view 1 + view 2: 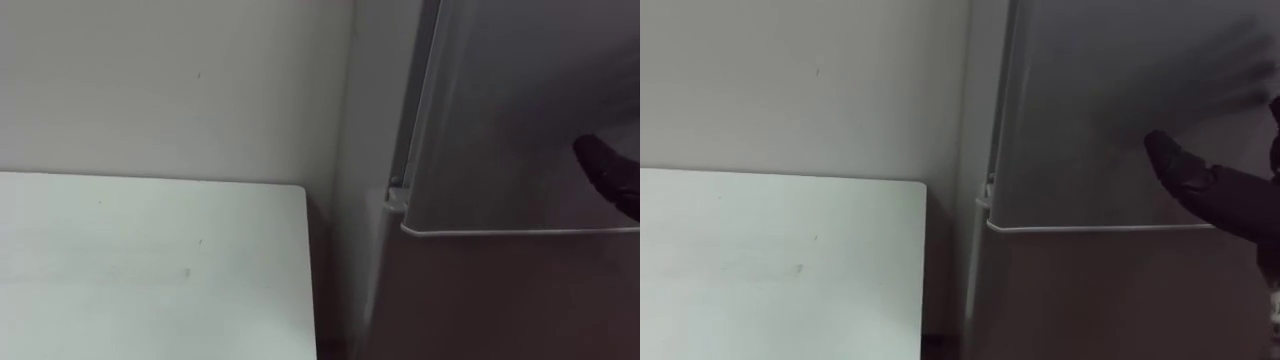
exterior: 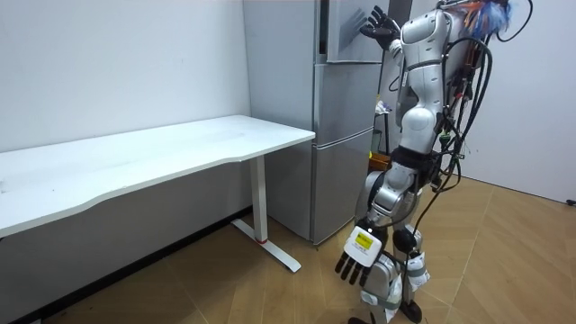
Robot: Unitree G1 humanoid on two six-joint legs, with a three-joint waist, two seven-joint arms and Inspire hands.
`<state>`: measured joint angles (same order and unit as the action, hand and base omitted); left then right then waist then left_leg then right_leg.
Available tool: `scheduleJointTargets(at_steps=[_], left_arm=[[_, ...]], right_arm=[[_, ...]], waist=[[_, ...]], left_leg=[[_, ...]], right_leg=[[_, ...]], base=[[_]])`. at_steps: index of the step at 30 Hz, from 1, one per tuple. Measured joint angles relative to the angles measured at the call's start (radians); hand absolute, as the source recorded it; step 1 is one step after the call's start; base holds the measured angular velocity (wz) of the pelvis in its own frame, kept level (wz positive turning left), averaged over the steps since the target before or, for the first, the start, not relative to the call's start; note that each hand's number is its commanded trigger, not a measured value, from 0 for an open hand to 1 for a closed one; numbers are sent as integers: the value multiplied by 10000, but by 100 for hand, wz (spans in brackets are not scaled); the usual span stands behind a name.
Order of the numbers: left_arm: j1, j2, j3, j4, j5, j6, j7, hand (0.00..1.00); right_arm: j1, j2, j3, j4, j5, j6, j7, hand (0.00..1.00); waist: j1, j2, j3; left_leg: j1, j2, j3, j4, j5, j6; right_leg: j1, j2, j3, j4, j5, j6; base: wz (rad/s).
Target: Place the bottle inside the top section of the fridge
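The grey fridge stands against the wall right of the white table. Its upper door stands slightly ajar, with the bottom edge and a hinge showing above the lower door. My right hand is raised from the right and is held just short of the upper door's front with straight, spread fingers, as the room view shows of the right hand. My left hand hangs low at my side with relaxed fingers and nothing in it. I stand upright, close in front of the fridge.
A white table fills the lower left, its right edge separated from the fridge side by a narrow dark gap. A pale wall runs behind it. Wooden floor lies open behind me.
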<state>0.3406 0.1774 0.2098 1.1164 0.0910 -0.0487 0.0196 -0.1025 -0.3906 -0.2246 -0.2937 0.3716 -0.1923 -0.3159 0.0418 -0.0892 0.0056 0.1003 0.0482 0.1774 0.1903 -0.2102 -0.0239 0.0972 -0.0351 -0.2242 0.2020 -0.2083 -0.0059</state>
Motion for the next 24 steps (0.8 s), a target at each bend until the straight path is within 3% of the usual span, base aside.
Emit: scheduleJointTargets(at_steps=[9, 14, 18, 24], left_arm=[[-243, 2, -82, 5, 258, -3, -4, 0], [-357, 4, -76, -48, 800, 80, -79, 0], [-329, 18, -75, -232, 798, 89, -181, 0], [-343, 215, -94, -259, 794, 160, -308, 0]], right_arm=[[-138, 0, 71, 93, -366, 3, 7, 0], [-363, 3, 76, 494, -1562, -9, 44, 0], [-517, 4, 73, 754, -1866, -9, -42, 0], [-857, 2, 185, 1620, -2139, -145, -293, 0]], waist=[[-11, 94, 4], [105, 175, 1], [258, 109, -24], [397, -93, 12]], left_leg=[[-2, -2, -1, -6, 0, 0], [-31, -2, 2, -14, 1, 1], [-51, -2, -3, -13, 4, -1], [-30, 2, -19, 7, 7, -2]], right_leg=[[15, 5, -13, 4, 17, 3], [-54, 5, -2, 11, 17, 3], [-78, -2, -28, 7, 17, 2], [-9, -1, -64, 18, 39, -13]], base=[[0], [0], [0], [0]])
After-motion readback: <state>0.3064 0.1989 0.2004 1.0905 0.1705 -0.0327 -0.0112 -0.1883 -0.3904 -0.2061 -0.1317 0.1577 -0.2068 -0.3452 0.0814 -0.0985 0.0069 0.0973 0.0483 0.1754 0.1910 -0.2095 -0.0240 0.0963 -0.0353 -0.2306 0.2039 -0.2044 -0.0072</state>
